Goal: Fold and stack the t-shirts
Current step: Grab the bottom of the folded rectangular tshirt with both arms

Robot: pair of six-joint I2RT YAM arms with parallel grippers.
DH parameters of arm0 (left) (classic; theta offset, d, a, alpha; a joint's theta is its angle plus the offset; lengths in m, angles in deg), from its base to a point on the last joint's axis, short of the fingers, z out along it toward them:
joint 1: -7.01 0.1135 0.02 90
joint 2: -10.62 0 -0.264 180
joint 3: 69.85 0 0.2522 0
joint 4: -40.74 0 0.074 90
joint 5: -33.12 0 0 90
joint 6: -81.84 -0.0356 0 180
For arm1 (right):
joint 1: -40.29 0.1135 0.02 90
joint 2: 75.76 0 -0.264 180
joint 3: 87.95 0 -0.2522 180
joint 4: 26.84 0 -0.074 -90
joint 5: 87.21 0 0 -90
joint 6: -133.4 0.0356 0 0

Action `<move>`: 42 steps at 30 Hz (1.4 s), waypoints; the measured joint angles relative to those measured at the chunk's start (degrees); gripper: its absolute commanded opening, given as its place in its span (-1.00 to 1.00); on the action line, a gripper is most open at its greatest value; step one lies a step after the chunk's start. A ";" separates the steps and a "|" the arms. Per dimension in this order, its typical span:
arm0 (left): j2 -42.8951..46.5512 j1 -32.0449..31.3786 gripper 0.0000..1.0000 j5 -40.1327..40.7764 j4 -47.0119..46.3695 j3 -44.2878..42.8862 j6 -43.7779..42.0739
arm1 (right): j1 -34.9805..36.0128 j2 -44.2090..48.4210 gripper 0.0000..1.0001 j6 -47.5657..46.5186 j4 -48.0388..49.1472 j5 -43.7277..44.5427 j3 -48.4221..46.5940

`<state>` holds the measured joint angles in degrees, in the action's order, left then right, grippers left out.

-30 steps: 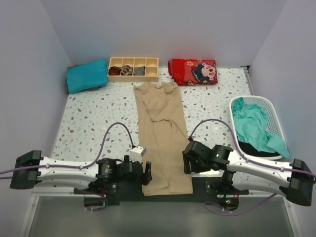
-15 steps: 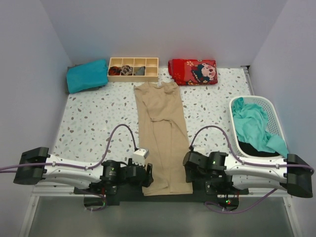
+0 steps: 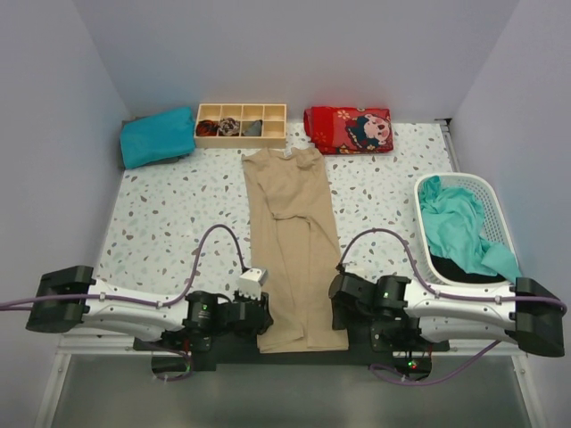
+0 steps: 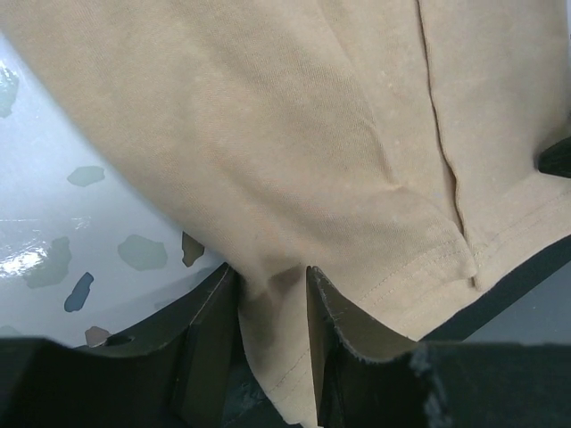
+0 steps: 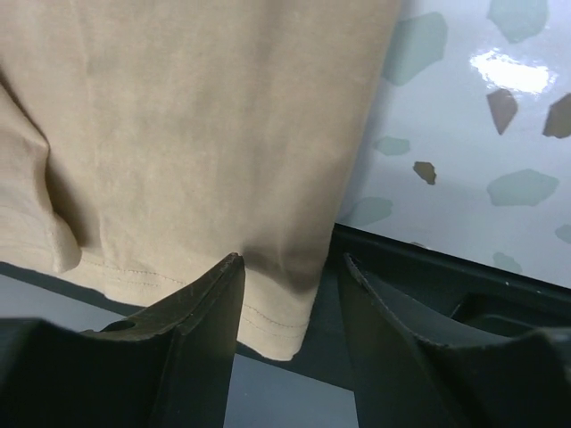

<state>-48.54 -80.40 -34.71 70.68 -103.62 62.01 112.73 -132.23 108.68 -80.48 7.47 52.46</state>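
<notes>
The tan t-shirt [image 3: 294, 241] lies folded into a long strip down the middle of the table, its hem at the near edge. My left gripper [image 3: 264, 321] sits at the hem's near-left corner. In the left wrist view the tan cloth [image 4: 268, 134] fills the gap of the left gripper [image 4: 272, 276], puckered and touching both fingers. My right gripper [image 3: 335, 314] is at the near-right corner. There its jaws straddle the hem of the tan cloth [image 5: 178, 116], and the right gripper [image 5: 290, 263] still shows a gap beside the cloth. A folded teal t-shirt [image 3: 157, 135] rests at the back left.
A white basket [image 3: 464, 181] at the right holds a crumpled teal t-shirt [image 3: 459, 227]. At the back stand a wooden divider box [image 3: 241, 123] and a folded red printed cloth [image 3: 349, 129]. The shirt's hem overhangs the black base plate [image 3: 303, 352].
Both arms dropped lower and slid toward the near edge, onto the hem corners. Both sets of jaws narrowed, the left one far more, closing in on the cloth.
</notes>
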 measured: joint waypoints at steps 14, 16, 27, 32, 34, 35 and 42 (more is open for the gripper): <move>0.26 -10.03 0.32 -3.21 3.32 -2.40 7.28 | 0.96 1.18 0.18 -0.46 4.28 -1.62 0.68; 0.24 -11.04 0.34 -3.87 3.72 -2.60 8.33 | 1.14 1.77 0.18 -0.11 4.28 -1.51 0.85; -3.43 -12.24 -0.94 -0.26 10.10 -4.85 12.44 | 2.27 -0.87 -0.81 0.87 3.19 -4.61 0.74; -4.07 -12.72 -1.00 1.27 12.83 -6.16 15.91 | 2.47 -2.10 -0.87 -0.55 2.60 -3.91 -0.46; -4.28 -13.09 -1.00 2.12 15.85 -7.41 16.65 | 2.54 -1.92 -0.85 -1.75 1.88 -2.84 -1.75; -4.33 -13.29 -1.00 2.67 17.51 -8.11 16.92 | 2.54 -1.79 -0.85 -2.43 1.53 -2.21 -2.64; -4.33 -13.62 -1.00 8.70 26.64 -15.32 17.29 | 2.56 0.79 -0.78 -6.93 -0.70 2.99 -9.66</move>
<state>-52.87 -94.02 -26.01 97.33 -118.95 79.30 115.29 -131.44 101.75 -81.18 10.47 42.80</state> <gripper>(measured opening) 0.029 0.103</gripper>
